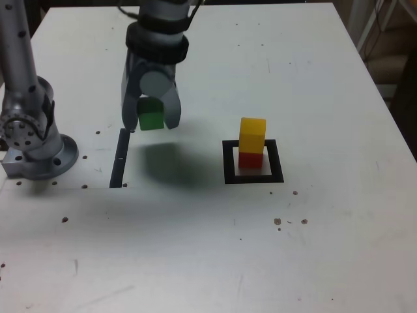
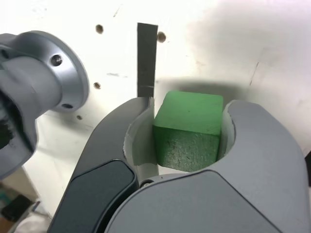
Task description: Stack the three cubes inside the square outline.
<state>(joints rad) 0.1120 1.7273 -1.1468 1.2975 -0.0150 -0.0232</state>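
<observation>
You had the grey gripper point(image 1: 151, 124) with its jaws clamped on the small solid green cube point(image 1: 151, 117); the wrist view showed the green cube point(image 2: 189, 130) pinched between both curved jaws, gripper point(image 2: 187, 136) wrapped round its sides. In the exterior view the cube hung above the white counter point(image 1: 195, 248), a dark shadow under it, so it looked lifted clear. The small yellow cube point(image 1: 252, 135) sat on top of the small red cube point(image 1: 250, 160), both inside the flat black-bordered square outline point(image 1: 253, 177) with the cream centre, well apart from the gripper toward the exterior view's right. A thin black strip point(image 1: 119, 158) lay on the counter just below the gripper, near the arm's grey round base point(image 1: 36, 147) at the exterior view's left. The strip point(image 2: 146, 59) showed in the wrist view too.
</observation>
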